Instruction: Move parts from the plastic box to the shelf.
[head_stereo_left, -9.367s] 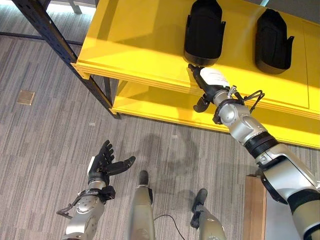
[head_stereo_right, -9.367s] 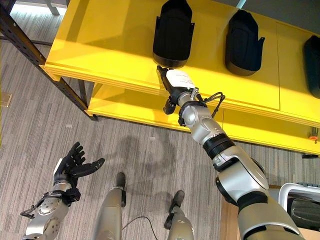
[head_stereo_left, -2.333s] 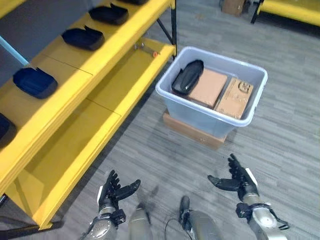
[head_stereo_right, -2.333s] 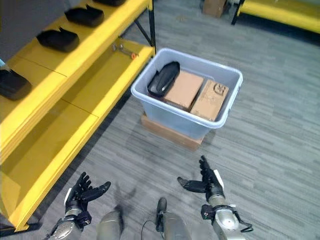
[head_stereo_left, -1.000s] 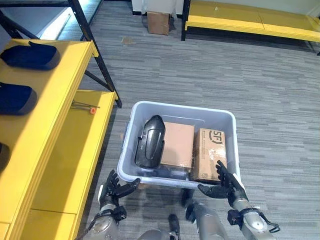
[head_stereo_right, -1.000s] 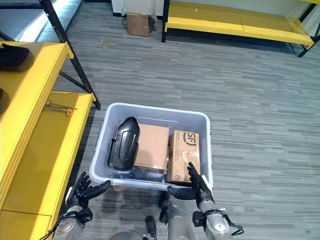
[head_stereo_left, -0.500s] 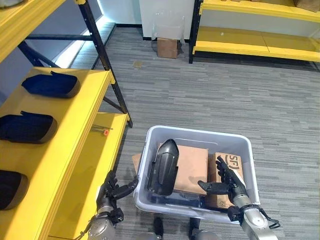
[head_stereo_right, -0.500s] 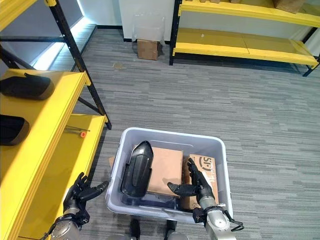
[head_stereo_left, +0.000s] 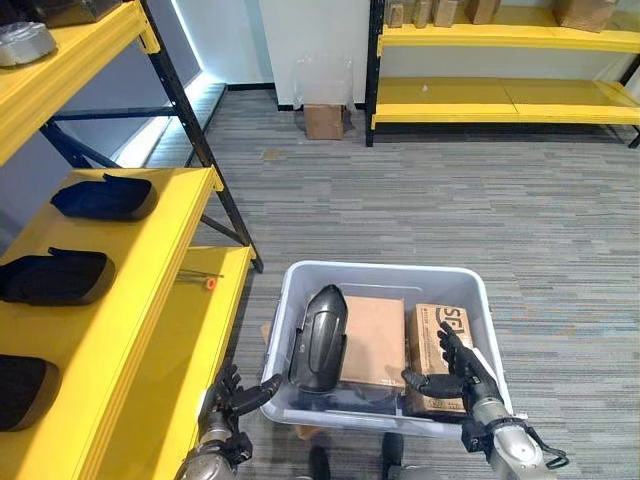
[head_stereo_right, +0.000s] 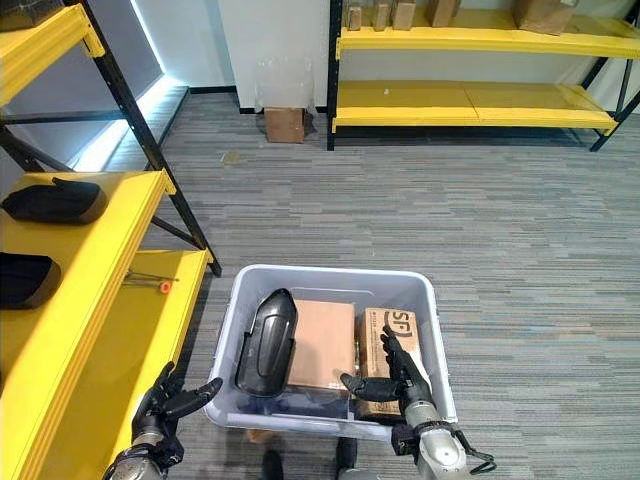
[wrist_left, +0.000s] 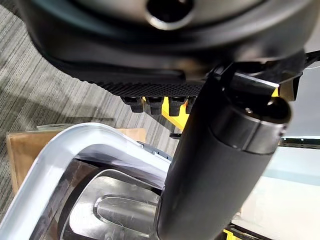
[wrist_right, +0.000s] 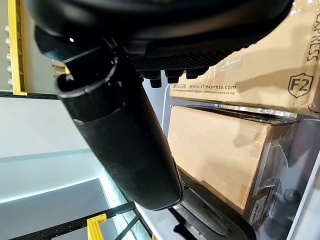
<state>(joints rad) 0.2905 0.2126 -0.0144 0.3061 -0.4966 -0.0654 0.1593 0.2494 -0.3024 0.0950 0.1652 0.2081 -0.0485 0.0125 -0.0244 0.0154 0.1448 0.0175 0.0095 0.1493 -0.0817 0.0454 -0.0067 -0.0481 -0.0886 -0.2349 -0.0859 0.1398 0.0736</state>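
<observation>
Below, a pale grey plastic box (head_stereo_left: 282, 330) sits raised on a cardboard box beside a yellow metal shelf (head_stereo_left: 150, 270), holding a black moulded shell part (head_stereo_left: 317, 338) propped against two brown cardboard cartons (head_stereo_left: 374, 339). Both dark robot hands are spread open and empty: the right hand (head_stereo_left: 457, 367) above the cartons, the left hand (head_stereo_left: 232, 396) just outside the box's near corner.

plastic, cardboard and painted shelving

the plastic box (head_stereo_left: 285, 330) is pale, smooth, slightly glossy plastic; the black part (head_stereo_left: 317, 337) in it is moulded with a satin sheen; two cardboard boxes (head_stereo_left: 375, 340) are matt brown; the shelf (head_stereo_left: 150, 260) looks smooth yellow-painted; the floor (head_stereo_left: 400, 210) is ribbed grey carpet.
</observation>
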